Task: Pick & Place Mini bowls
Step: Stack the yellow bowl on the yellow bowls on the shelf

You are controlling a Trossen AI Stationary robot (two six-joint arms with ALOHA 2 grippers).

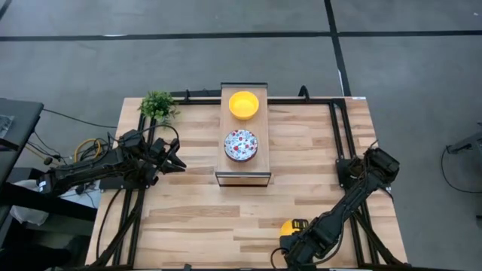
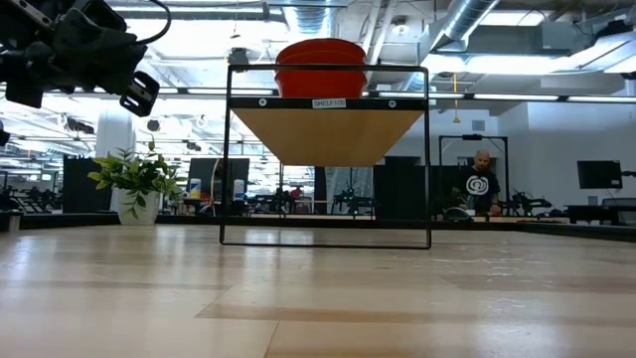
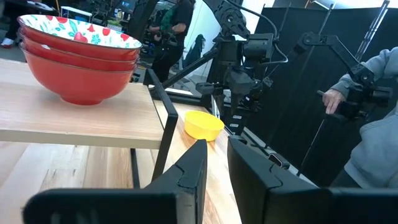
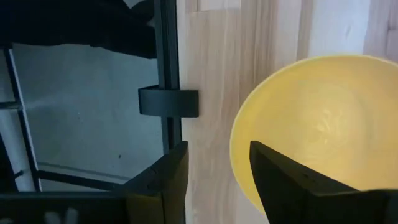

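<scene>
At table's near edge, our right gripper (image 4: 214,180) open, straddling rim of yellow bowl (image 4: 317,130), not clamped. Rim may slip, bowl skid off edge. Left gripper (image 3: 216,168) open, empty, beside shelf (image 1: 243,178) holding floral stack (image 1: 241,144).

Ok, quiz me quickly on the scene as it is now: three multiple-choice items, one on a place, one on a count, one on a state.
1. On the table, the yellow bowl by the right hand lies: A far-left corner; B near edge, right of centre; C dead centre.
2. Floral bowls stacked on the shelf: A one; B three; C five.
3. The right hand is: A open over the bowl's rim; B shut on the bowl; C shut, empty.

B, the high view places it there. B, three rims show in the left wrist view. A, a gap shows between its fingers, with the rim in it. The left hand waits left of the shelf.
</scene>
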